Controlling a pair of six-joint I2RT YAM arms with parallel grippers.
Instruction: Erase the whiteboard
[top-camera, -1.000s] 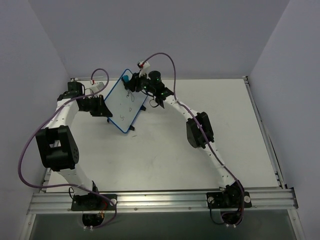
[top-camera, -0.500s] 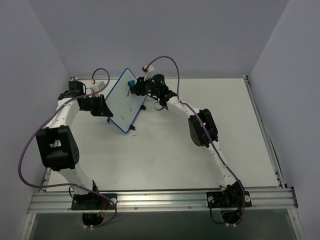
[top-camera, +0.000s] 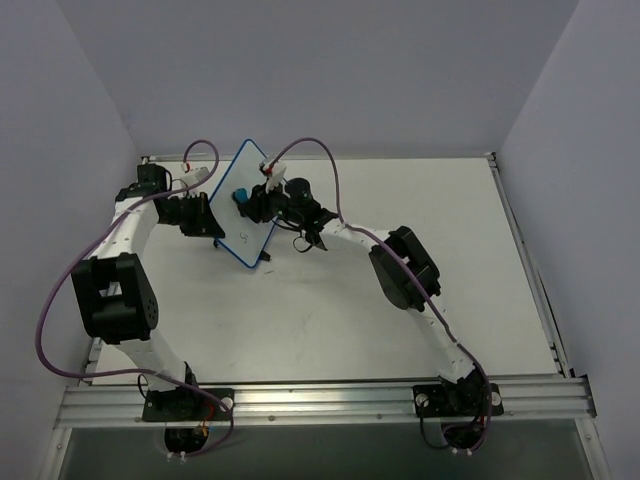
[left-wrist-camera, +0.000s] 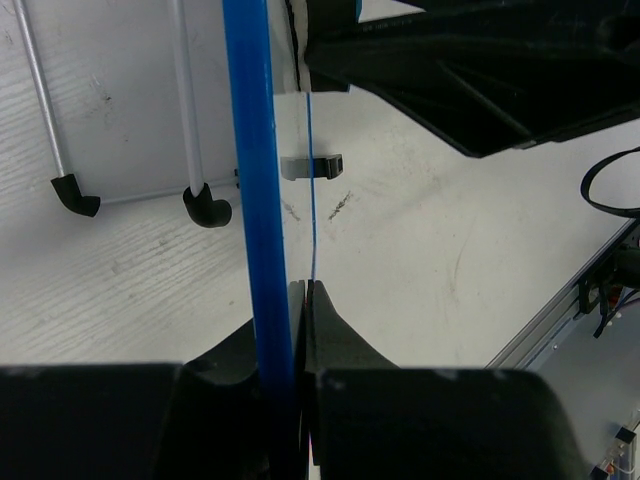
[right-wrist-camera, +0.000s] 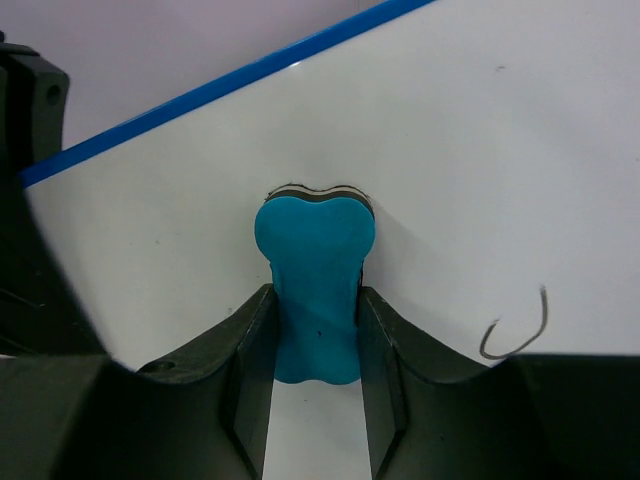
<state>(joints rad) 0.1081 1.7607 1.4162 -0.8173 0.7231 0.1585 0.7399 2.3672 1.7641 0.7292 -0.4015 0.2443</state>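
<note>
Left arm runs up the left side of the white table (top-camera: 330, 300), elbow raised, wrist turned inward. The left gripper (left-wrist-camera: 300, 296) is clenched on the side edge of the small rectangular whiteboard (top-camera: 247, 232), a white face in a blue rounded-corner frame. The board is held tilted at the table's far-left.

Right arm stretches diagonally forward-left across the table. The right gripper (right-wrist-camera: 314, 330) grasps a teal bone-shaped eraser block (right-wrist-camera: 314, 285), whose end is pressed against the board face. A black hook-shaped pen mark (right-wrist-camera: 518, 330) sits near the eraser, to its right in the right wrist view.
</note>
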